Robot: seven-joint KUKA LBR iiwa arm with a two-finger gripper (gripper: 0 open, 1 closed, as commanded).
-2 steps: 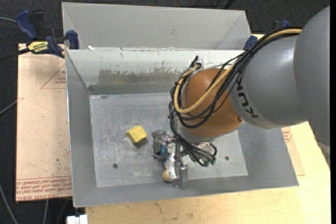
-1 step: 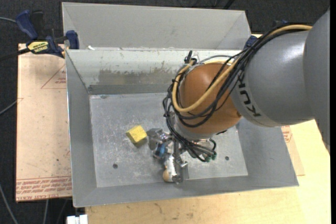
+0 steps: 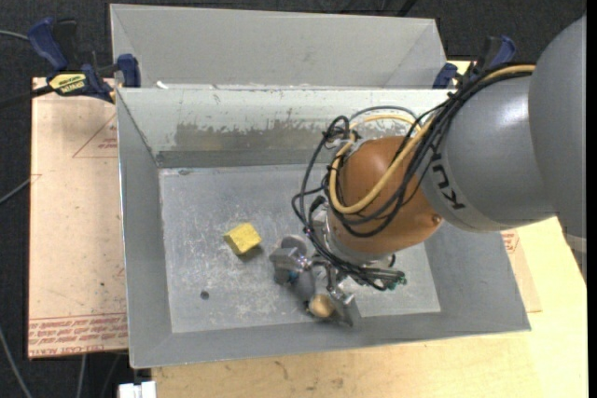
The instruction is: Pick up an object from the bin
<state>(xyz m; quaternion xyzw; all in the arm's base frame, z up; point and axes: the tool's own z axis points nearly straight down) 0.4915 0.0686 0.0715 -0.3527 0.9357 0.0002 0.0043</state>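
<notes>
Grey metal bin [image 3: 140, 228] from above: a small yellow block [image 3: 242, 240] lies alone on the floor, left of centre and well apart from the walls. To its right, in the lower middle of the frame, a grey lump [image 3: 287, 258] and a small tan ball [image 3: 320, 307] lie close together, with the gripper [image 3: 325, 287] low over them beneath the arm's orange cover [image 3: 373, 191]. Whether the gripper is open, closed or clamped on either item cannot be told

A block [image 3: 242, 240] lies left of a small heap [image 3: 291, 264], apparently beneath the gripper [image 3: 326, 295].
</notes>
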